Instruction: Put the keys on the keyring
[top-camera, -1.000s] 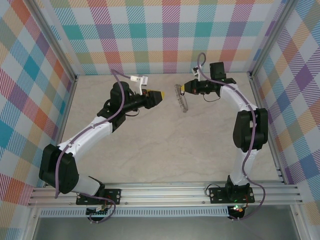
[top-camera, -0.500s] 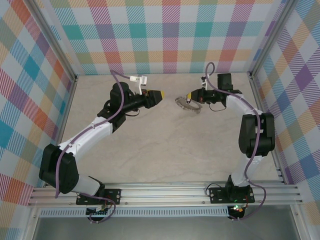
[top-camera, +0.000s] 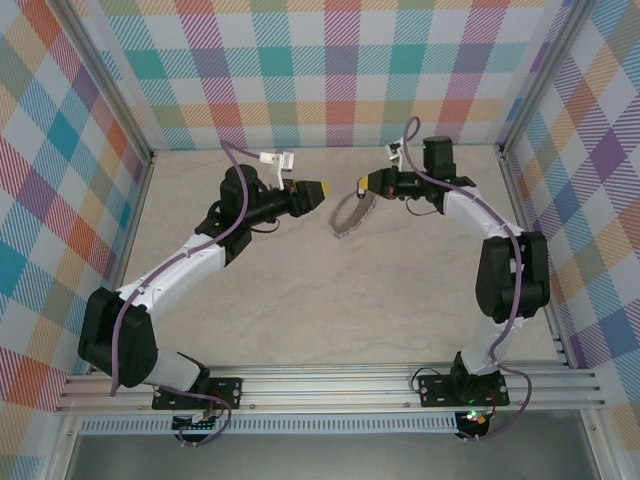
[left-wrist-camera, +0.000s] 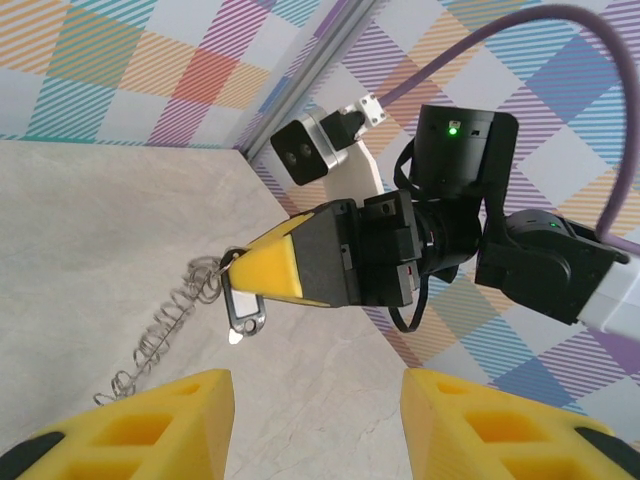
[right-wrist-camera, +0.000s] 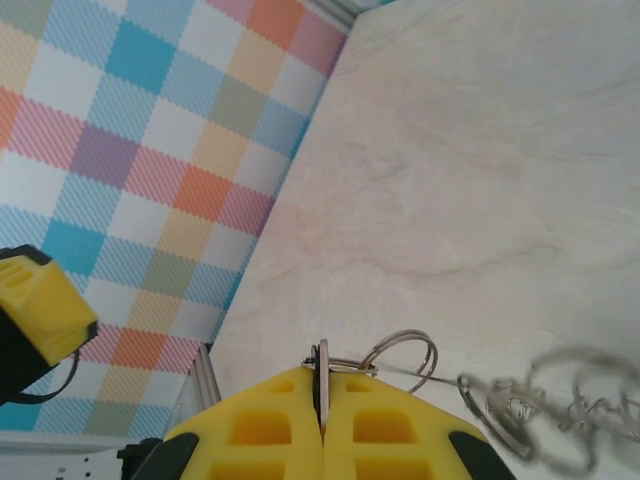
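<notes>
**Left hand**: raised over the counter, with its tips aimed at the opposite arm. The jaws stand partly apart and nothing is between them. Judged purpose: this is the free hand, lined up to receive or steady whatever is presented to it.

**Keyring**: hangs in the gap between the two hands, apart from the left one. It droops down and to the left from the right fingertips. In the left wrist view a small dark piece dangles just below those fingertips, beside the hoop. It may be a key, but this cannot be confirmed.

**Right hand**: the jaws are fully closed. They pinch a small metal link at the top of the keyring. Judged purpose: gripping only the link lets the hoop swing free, so its wire faces the left hand for threading.

**Count:**
- Hands: two.
- Keyring: one.
- Metal link: one.
- Dark hanging piece: one.
- Keys positively identified: none.
</notes>
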